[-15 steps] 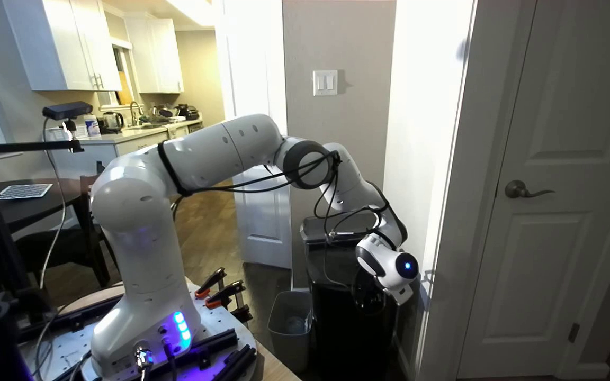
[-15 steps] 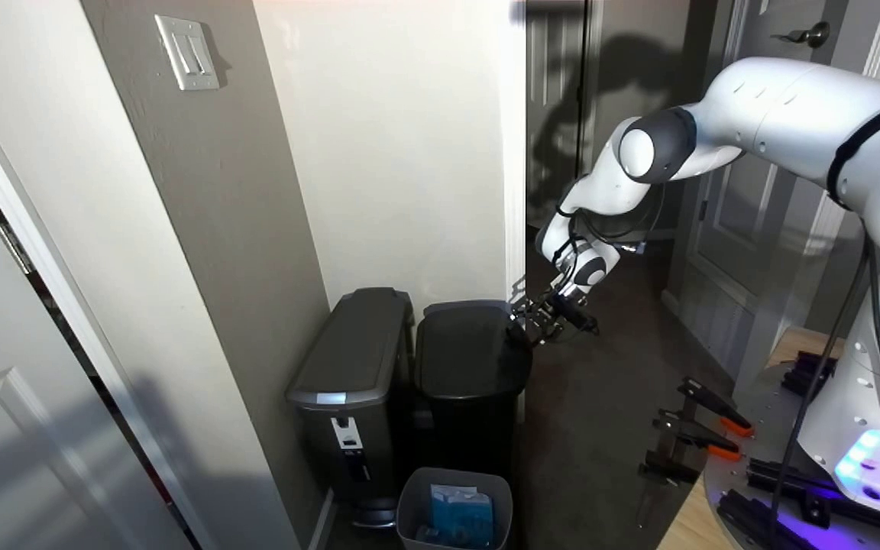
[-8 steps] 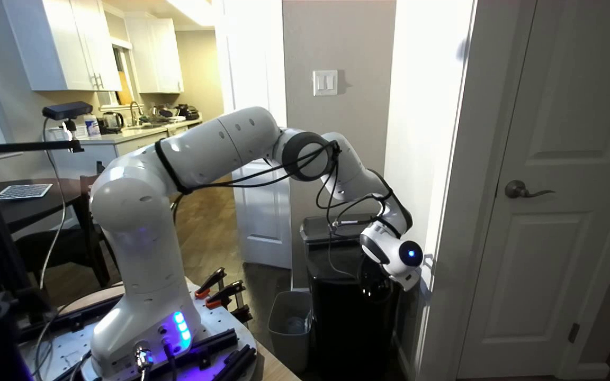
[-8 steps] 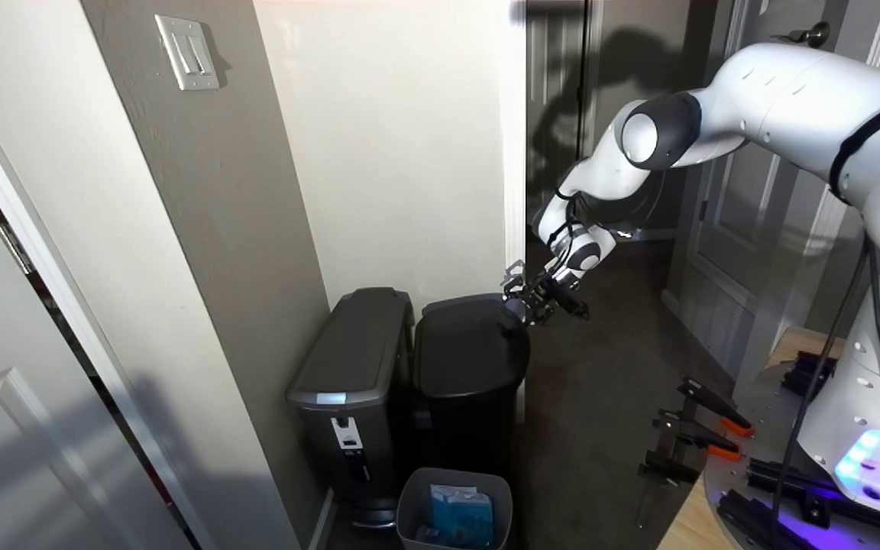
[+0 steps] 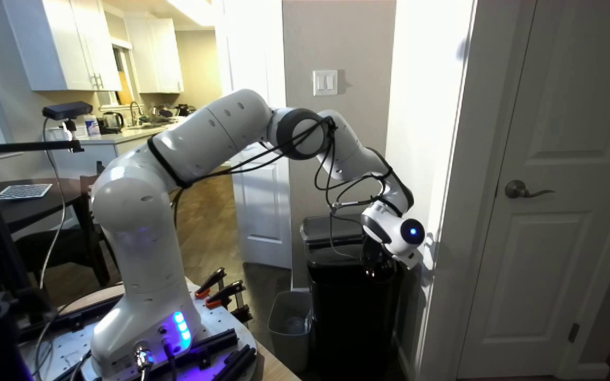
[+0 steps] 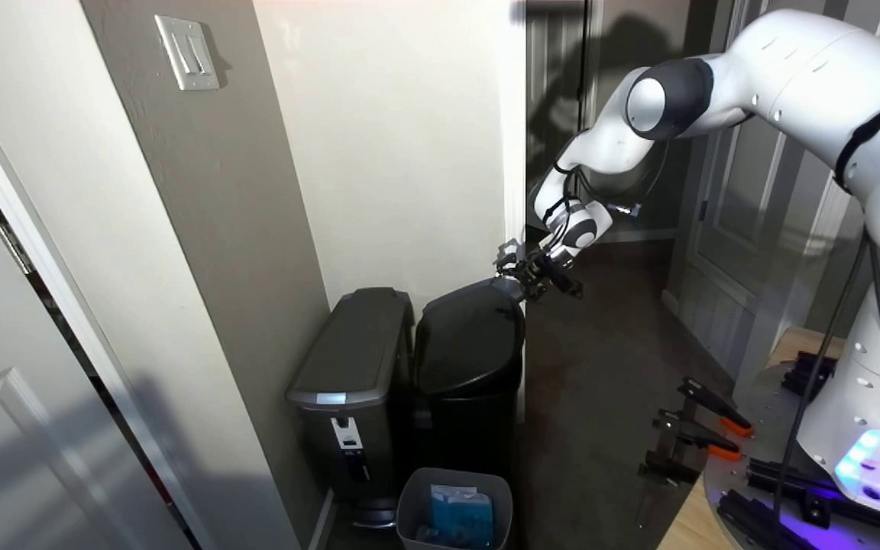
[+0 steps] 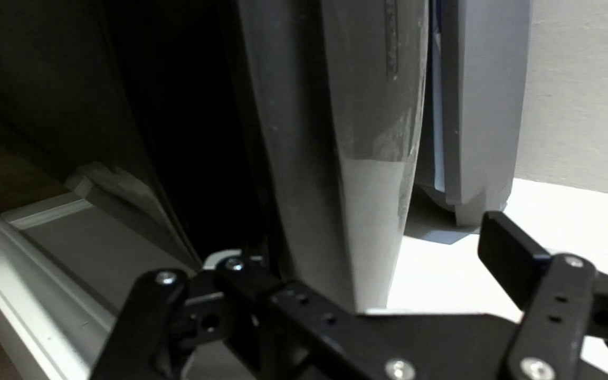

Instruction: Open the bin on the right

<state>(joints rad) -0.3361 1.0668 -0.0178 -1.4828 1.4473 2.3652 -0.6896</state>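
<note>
The bin (image 6: 473, 435) is tall and glossy black, and its flat lid (image 6: 470, 336) is tilted up on the gripper's side. In an exterior view the bin (image 5: 355, 323) stands below the arm's end. My gripper (image 6: 515, 269) is at the lid's raised edge. In the wrist view the gripper (image 7: 372, 259) has its jaws wide apart with the lid (image 7: 304, 137) between them. The left finger reaches to the dark gap under the lid, its tip hidden. The right finger's pad (image 7: 512, 258) is above the lid, apart from it.
A paler grey boxy container (image 6: 348, 351) stands beside the bin, close to the wall (image 6: 409, 153). A small open wastebasket (image 6: 412, 508) with a blue package (image 6: 461, 516) stands in front. A white door trim (image 6: 515, 153) is just behind the gripper. Clamps (image 6: 700, 431) sit at the robot's table edge.
My gripper and arm have moved up. The bin's lid has gone from lying about flat to tilted, rising with the gripper. The jaws stay apart.
</note>
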